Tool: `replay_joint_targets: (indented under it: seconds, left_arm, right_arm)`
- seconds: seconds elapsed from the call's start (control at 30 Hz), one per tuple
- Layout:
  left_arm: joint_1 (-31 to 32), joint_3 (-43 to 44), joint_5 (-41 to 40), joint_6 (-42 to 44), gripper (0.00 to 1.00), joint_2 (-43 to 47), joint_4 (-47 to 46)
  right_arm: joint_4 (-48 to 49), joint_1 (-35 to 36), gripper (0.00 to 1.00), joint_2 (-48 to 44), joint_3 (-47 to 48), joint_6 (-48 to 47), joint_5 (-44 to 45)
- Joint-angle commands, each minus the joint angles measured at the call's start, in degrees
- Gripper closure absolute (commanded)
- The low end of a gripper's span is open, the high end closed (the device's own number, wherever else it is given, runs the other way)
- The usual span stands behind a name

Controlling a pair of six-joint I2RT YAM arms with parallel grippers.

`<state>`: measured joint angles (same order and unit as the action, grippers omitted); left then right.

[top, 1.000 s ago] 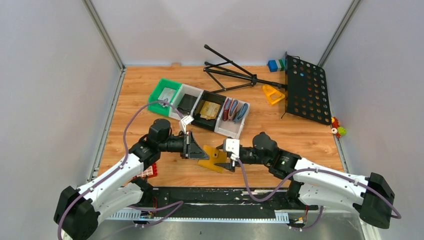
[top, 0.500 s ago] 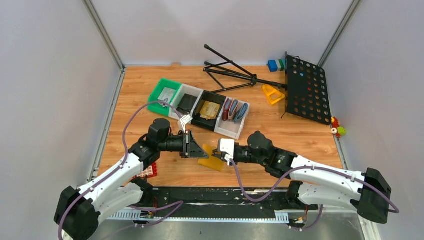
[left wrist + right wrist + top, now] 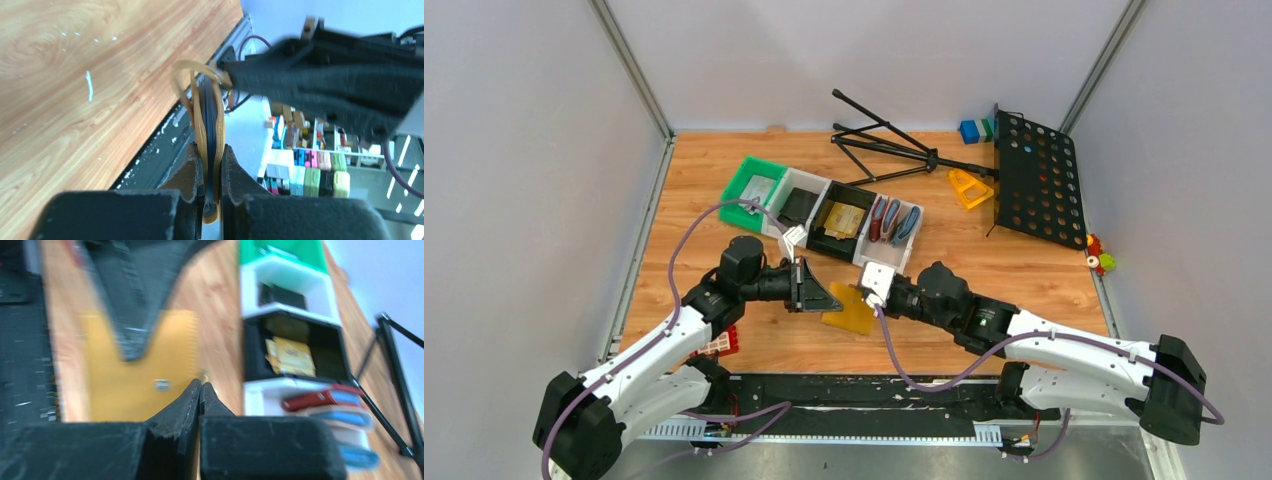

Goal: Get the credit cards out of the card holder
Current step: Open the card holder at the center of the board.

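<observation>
Mustard-yellow card holder [image 3: 852, 318] is held up between the two arms, over the near half of the tabletop [image 3: 1024, 270], about midway between its left and right edges. The left gripper [image 3: 832, 302] has it: in the left wrist view its fingers [image 3: 187, 175] are clamped on the holder's edge, squeezing tan outer layers with a dark blue layer between them. Whether cards sit inside cannot be made out.

The right gripper [image 3: 864, 295] comes in from the right side and meets the holder's far edge. Its fingertips [image 3: 192, 395] are pressed tight together just beside the yellow face, close to the small round stud [image 3: 160, 385]. Blur hides whether anything thin is caught between them.

A row of bins lies slantwise behind the grippers, towards the middle of the tabletop. Loose gold-tan cards [image 3: 292, 356] lie in the black bin [image 3: 252, 347]. The white bin [image 3: 886, 265] to its right holds a dark red wallet [image 3: 876, 218] and a blue wallet [image 3: 909, 225] standing on edge. A black wallet [image 3: 799, 205] lies in the next bin to the left, and a green bin [image 3: 742, 185] ends the row.

A folded black music stand [image 3: 1034, 180] lies near the far right corner.
</observation>
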<state>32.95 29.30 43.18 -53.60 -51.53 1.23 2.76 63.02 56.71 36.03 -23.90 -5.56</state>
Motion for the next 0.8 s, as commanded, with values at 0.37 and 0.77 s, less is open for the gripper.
replay_joint_targets:
  seconds: [0.37, 0.77]
  left_arm:
    - [0.64, 1.16, 5.31, 3.01, 1.0, 0.03, 2.05]
    - [0.69, 4.29, -5.03, 14.82, 1.0, 0.3, 15.66]
  right_arm:
    - [-3.73, -1.78, 1.0, -1.8, 1.17, 4.56, 16.69]
    - [-8.1, -4.07, 0.17, -8.47, 0.67, 20.45, 12.53]
